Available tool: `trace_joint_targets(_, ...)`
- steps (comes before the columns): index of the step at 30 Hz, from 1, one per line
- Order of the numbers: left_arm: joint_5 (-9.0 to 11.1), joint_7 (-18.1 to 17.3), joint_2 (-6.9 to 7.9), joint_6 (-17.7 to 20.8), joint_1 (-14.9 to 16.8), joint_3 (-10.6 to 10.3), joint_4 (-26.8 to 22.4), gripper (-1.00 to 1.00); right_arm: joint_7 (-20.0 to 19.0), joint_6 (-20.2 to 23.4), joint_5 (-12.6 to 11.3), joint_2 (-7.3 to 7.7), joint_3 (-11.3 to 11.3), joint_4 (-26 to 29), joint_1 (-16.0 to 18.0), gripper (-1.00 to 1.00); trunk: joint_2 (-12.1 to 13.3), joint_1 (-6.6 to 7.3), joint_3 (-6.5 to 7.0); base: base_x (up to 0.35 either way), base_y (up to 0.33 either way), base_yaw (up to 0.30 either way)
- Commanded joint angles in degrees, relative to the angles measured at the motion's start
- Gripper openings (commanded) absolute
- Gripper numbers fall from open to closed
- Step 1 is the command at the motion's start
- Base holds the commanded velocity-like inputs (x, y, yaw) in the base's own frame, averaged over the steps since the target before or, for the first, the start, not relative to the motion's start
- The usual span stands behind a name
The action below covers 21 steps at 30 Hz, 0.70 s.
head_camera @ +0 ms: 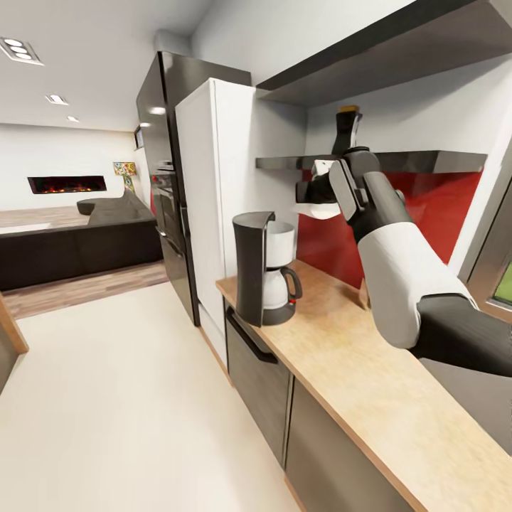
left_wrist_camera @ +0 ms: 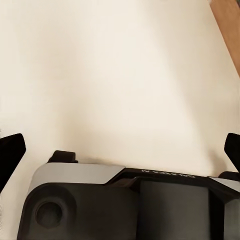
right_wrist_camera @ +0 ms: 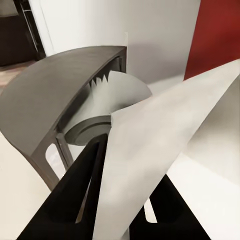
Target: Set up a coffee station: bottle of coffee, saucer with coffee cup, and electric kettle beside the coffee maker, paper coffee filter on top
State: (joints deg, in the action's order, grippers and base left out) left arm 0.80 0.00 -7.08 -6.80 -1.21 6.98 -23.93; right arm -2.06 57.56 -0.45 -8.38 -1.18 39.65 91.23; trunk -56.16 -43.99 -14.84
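My right pincer [right_wrist_camera: 117,200] pinched shut on the paper coffee filter [right_wrist_camera: 165,145], up above the coffee maker [head_camera: 264,267], my left pincer [left_wrist_camera: 120,150] wide open, holding nothing

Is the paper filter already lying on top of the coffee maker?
No, the right gripper holds the paper filter in the air above the coffee maker.

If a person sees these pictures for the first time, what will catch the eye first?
First, the right hand raised above the countertop, gripping the white paper coffee filter. Below and left of it stands the coffee maker near the counter's end. The bottle of coffee sits on the kitchen shelf behind the arm.
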Motion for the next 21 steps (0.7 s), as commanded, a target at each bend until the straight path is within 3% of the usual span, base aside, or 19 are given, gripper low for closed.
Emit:
trace_joint_targets(1,0.08,0.00,-0.04,-0.06,-0.02,0.14,-0.10,1.00,-0.03,0.21,-0.14,-0.19,-0.11,0.02,0.06,-1.00,-0.05,-0.02,-0.06,0.086,0.046,0.000)
trace_joint_targets(3,0.08,0.00,-0.01,-0.06,-0.02,0.14,-0.12,1.00,-0.03,0.21,-0.15,-0.42,0.31,0.00,0.07,-1.00,-0.05,-0.02,-0.06,0.087,0.056,0.000)
trace_joint_targets(5,0.08,0.00,0.03,-0.06,-0.02,0.14,-0.14,1.00,-0.04,0.19,-0.21,-0.65,4.30,-0.01,0.04,-1.00,-0.05,-0.02,-0.06,0.096,0.071,0.000)
trace_joint_targets(8,0.08,0.00,0.05,-0.06,-0.02,0.14,-0.15,1.00,-0.08,0.19,-0.28,-0.72,6.28,-0.01,0.01,-1.00,-0.05,-0.02,-0.06,0.044,0.033,0.000)
trace_joint_targets(21,0.08,0.00,0.05,-0.06,-0.02,0.14,-0.15,1.00,-0.28,0.19,-0.26,-0.71,7.46,-0.01,-0.16,-1.00,-0.05,-0.02,-0.06,0.076,0.004,0.000)
